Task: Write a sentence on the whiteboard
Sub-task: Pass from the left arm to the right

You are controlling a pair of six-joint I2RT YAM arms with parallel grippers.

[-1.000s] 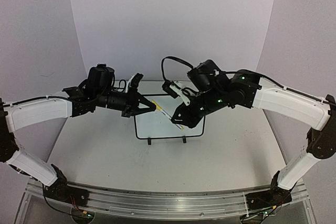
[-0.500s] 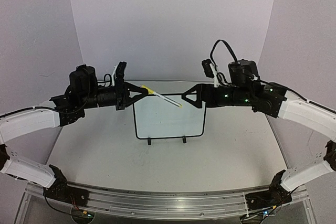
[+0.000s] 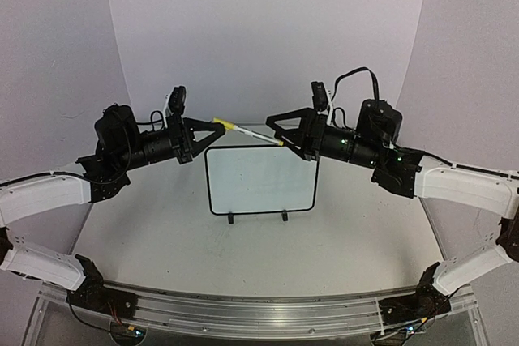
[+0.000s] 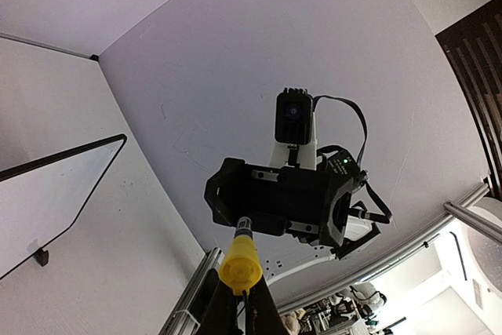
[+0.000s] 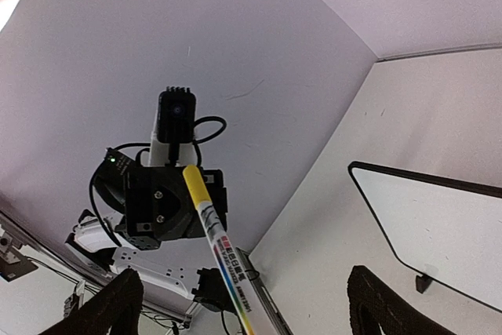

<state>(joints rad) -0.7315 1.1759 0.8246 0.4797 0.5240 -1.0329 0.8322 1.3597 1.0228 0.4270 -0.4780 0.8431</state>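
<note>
We are judging the writing as not yet done: the whiteboard (image 3: 259, 180) is showing us no stroke we can read. It is standing on its feet mid-bench (image 3: 162, 232), toward the far edge, with a white face and thin black frame. The left tool (image 3: 216, 126) is clamping the marker (image 3: 251, 133) by its yellow end. The right tool (image 3: 281, 134) is gaping around the other end, gripping nothing.

On my feed a marker (image 3: 251, 133) hung above the surface (image 3: 162, 224), slanted, its yellow end higher and to the left. Its white barrel ran down to the right and carried a strip of coloured print. The pale surface bore faint scuffs. Lilac backdrop panels (image 3: 268, 30) closed it in behind and at both sides. A metal rail (image 3: 243, 307) ran along the near edge.
</note>
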